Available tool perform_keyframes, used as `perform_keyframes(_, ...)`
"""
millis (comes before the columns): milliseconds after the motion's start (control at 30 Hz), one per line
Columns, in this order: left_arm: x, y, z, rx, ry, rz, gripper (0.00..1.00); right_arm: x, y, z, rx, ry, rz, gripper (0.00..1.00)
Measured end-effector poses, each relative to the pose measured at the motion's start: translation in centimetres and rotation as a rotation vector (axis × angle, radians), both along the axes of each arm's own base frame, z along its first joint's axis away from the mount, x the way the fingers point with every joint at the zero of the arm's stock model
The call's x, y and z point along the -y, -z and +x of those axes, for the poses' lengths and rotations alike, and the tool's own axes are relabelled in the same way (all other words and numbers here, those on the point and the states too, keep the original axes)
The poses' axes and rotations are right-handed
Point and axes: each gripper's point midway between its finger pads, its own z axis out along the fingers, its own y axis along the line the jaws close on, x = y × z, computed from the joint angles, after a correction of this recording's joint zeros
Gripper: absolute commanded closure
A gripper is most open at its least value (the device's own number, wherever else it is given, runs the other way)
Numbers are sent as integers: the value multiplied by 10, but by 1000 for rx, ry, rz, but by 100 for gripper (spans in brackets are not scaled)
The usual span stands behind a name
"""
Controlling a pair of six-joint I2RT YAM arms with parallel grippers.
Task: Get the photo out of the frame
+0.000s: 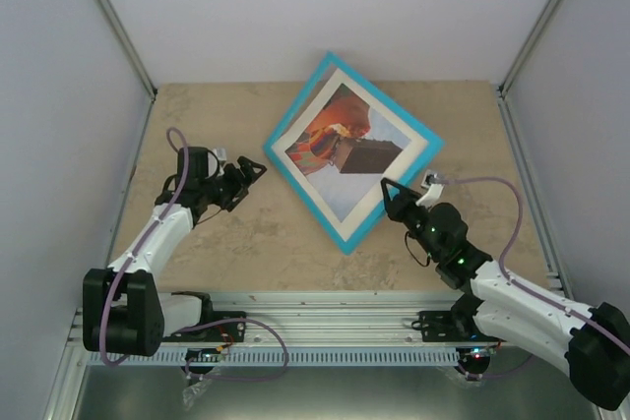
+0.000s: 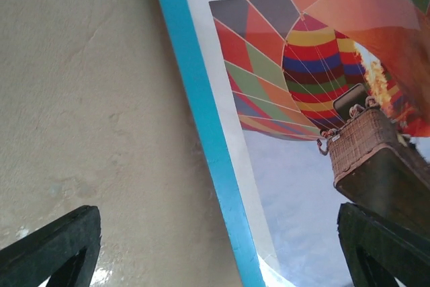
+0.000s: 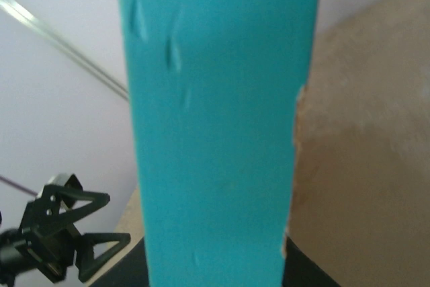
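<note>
The turquoise frame (image 1: 297, 102) is held tilted up over the middle of the table, face up, one corner towards the back wall. The photo (image 1: 340, 135), an orange-red balloon with a brown basket, sits inside it behind a white mat. My right gripper (image 1: 391, 194) is shut on the frame's near right edge, which fills the right wrist view (image 3: 215, 99) between the fingers. My left gripper (image 1: 254, 172) is open and empty, just off the frame's left corner. In the left wrist view the frame's edge (image 2: 201, 119) and the photo (image 2: 322, 78) lie between its spread fingers (image 2: 54, 247).
The beige stone-pattern table (image 1: 246, 233) is boxed in by pale walls on the left, back and right. A metal rail (image 1: 325, 317) with the arm bases runs along the near edge. My left gripper shows in the right wrist view (image 3: 67, 233).
</note>
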Motion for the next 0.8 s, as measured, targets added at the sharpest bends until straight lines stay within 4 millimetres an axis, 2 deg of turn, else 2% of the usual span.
perform_keyframes(133, 2, 13, -7, -34, -3, -21, 3, 15, 33, -6, -125, 68, 150, 100)
perform_keyframes(333, 6, 37, -23, -100, -5, -73, 3, 26, 65, -10, -294, 151, 343, 100)
perform_keyframes(467, 14, 51, -31, -142, 4, -104, 3, 23, 83, -11, -403, 188, 430, 100)
perform_keyframes(600, 30, 55, -34, -150, 36, -133, 4, 16, 99, -15, -500, 214, 498, 100)
perform_keyframes(800, 46, 68, -37, -173, 31, -197, 9, 3, 103, -13, -548, 223, 522, 100)
